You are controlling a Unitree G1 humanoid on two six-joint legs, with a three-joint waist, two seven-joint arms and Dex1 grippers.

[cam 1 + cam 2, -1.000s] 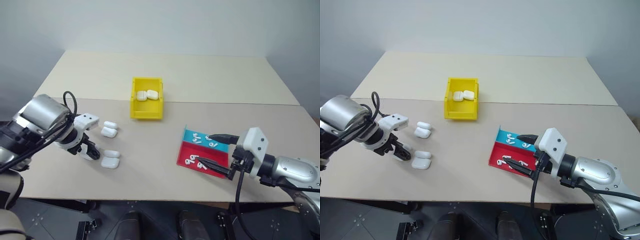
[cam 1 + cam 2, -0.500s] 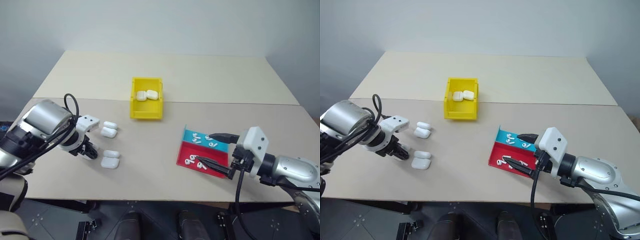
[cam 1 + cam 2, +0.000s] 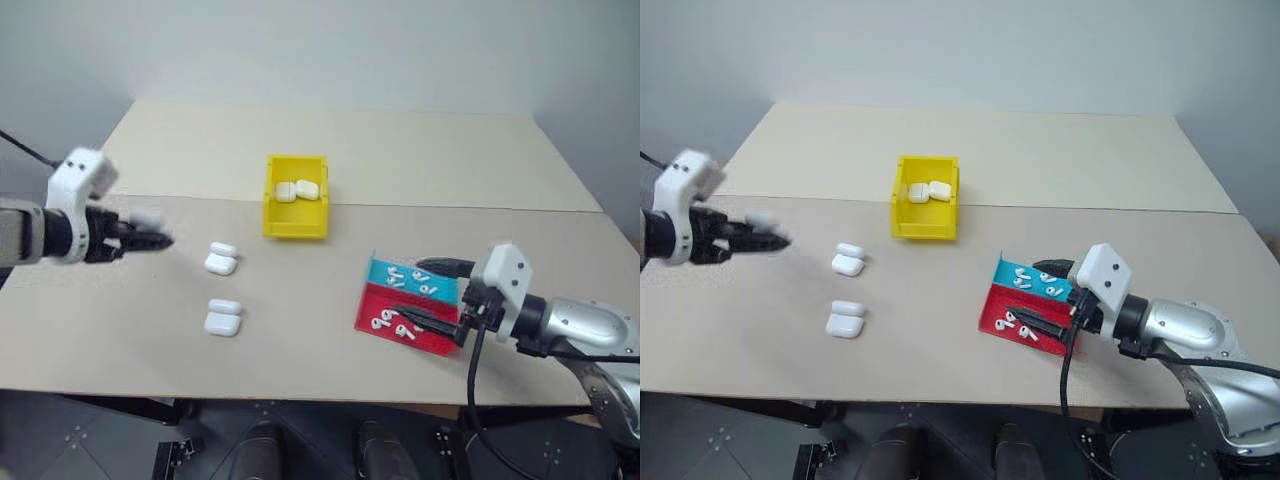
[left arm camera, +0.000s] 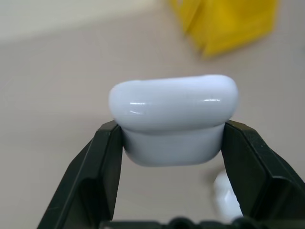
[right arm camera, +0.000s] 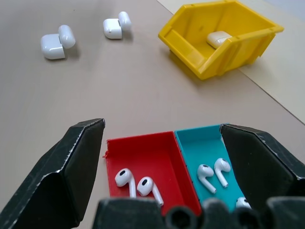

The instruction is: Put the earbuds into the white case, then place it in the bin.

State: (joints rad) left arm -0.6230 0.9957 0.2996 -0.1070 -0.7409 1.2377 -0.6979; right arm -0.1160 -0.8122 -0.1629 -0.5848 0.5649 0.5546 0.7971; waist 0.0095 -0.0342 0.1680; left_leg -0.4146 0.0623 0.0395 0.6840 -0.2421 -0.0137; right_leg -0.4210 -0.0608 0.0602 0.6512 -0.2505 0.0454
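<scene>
Between clenched left end effector [image 4: 171,157] fingers: white case [image 4: 174,119], prob. lid open.

Two beige tables [image 3: 420,160] sitting butted together, seam running left-right; plain grey-white wall [image 3: 330,50] standing behind; dark floor [image 3: 300,440] showing near.

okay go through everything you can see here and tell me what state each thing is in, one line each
Left gripper: shut on a white case, raised off the table.
Held case: lid open.
Right gripper: open, holding nothing, over the trays.
Two cases on the table: lids flipped open.
Yellow bin: upright, two closed cases inside.
Red tray: holds earbuds.
Teal tray: holds earbuds too.
</scene>
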